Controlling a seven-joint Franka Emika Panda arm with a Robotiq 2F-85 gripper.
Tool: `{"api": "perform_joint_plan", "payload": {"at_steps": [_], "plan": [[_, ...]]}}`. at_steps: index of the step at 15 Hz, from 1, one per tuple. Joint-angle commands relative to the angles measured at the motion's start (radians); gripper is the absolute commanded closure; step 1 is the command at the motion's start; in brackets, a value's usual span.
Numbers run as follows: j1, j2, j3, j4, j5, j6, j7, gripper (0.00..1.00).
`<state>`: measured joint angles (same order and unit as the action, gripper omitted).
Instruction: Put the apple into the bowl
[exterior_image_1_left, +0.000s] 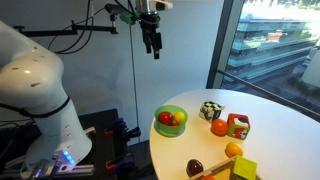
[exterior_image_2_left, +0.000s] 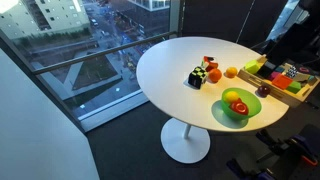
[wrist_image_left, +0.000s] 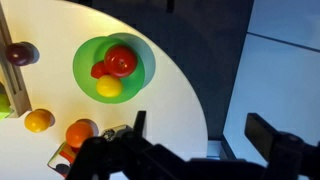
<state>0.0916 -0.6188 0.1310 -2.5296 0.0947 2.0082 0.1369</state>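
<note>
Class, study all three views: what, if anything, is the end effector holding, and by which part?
Nothing is held. The end effector hangs high up, jaws open and empty; the apple lies in the bowl.

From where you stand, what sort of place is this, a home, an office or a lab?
Probably an upper-floor office or lab: a tall glass window looks down on city streets and buildings, a round white pedestal table stands beside it, and a white robot arm stands nearby.

All three views share the bowl (exterior_image_1_left: 170, 131) (wrist looks down).
</note>
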Motion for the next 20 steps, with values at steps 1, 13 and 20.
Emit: {"api": "perform_joint_plan", "payload": {"at_steps": [1, 13, 20], "plan": [[0.002, 0.000, -0.002, 0.002, -0.001, -0.003, 0.001, 0.00], [-0.014, 0.012, -0.006, 0.004, -0.018, 0.007, 0.005, 0.00], [-0.067, 0.043, -0.033, -0.004, -0.062, 0.081, 0.002, 0.00]]}}
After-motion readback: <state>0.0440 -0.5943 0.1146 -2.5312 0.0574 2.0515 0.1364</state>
